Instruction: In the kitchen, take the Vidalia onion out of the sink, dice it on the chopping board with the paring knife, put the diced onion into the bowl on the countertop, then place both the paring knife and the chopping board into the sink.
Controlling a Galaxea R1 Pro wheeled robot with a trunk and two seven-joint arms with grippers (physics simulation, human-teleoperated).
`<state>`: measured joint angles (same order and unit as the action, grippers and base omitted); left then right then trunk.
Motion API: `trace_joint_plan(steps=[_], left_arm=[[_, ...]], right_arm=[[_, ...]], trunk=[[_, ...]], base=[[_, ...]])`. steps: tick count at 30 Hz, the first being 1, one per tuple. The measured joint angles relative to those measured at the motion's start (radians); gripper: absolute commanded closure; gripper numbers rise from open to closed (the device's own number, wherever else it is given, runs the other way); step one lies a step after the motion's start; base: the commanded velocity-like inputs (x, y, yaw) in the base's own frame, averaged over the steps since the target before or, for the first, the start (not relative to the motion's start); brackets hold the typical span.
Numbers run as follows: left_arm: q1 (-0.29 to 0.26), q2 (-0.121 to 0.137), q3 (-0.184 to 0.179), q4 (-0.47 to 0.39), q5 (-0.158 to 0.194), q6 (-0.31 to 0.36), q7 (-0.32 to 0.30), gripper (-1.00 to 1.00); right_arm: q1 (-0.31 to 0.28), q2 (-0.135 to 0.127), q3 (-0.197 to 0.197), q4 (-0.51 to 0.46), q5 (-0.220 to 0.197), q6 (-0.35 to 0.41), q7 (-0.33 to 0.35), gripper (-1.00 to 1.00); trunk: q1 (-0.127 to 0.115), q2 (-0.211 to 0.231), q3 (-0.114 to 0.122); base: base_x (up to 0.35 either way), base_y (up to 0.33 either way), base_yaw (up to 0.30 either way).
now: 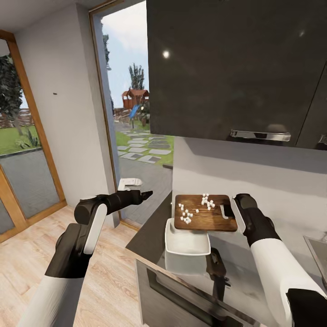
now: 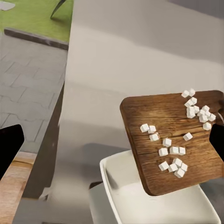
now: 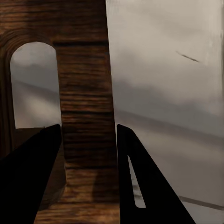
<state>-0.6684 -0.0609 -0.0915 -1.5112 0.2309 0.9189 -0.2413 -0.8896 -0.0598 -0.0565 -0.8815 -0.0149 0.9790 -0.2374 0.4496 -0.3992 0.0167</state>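
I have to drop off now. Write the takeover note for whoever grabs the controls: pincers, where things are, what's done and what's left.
Right pincer: shut on the chopping board at its handle-slot end, holding it above the bowl.
Left pincer: off to the side, holding nothing; open or shut unclear.
Diced onion: all on the board; bowl empty.
Paring knife: on the countertop, near the bowl.
Done: dicing.
Left: tip dice into bowl, then knife and board into sink.

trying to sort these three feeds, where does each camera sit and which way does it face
Head view: high on the robot, looking down at both arms, the chopping board over the bowl.
Left wrist view: on the left arm, facing the board and onion dice; a dark finger.
Right wrist view: on the right arm, along the right end effector gripping the board.
All three share the board.
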Motion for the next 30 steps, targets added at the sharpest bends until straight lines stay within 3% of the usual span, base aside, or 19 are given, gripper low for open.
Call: trace_joint_plan(steps=[7, 9, 14, 30], left_arm=[[0.000, 0.000, 0.000, 0.001, 0.001, 0.000, 0.000, -1.00], [0.000, 0.000, 0.000, 0.001, 0.001, 0.000, 0.000, -1.00], [0.000, 0.000, 0.000, 0.001, 0.001, 0.000, 0.000, -1.00], [0.000, 0.000, 0.000, 0.001, 0.000, 0.000, 0.000, -1.00]], right_arm=[[0.000, 0.000, 0.000, 0.000, 0.006, -0.014, 0.000, 1.00], [0.000, 0.000, 0.000, -0.002, 0.029, -0.014, -0.002, 1.00], [0.000, 0.000, 0.000, -0.015, 0.042, -0.015, -0.003, 1.00], [0.002, 0.000, 0.000, -0.021, 0.046, -0.050, -0.003, 1.00]], trunk=[[0.000, 0.000, 0.000], [0.000, 0.000, 0.000], [0.000, 0.000, 0.000], [0.000, 0.000, 0.000]], base=[[0.000, 0.000, 0.000], [0.000, 0.000, 0.000], [0.000, 0.000, 0.000], [0.000, 0.000, 0.000]])
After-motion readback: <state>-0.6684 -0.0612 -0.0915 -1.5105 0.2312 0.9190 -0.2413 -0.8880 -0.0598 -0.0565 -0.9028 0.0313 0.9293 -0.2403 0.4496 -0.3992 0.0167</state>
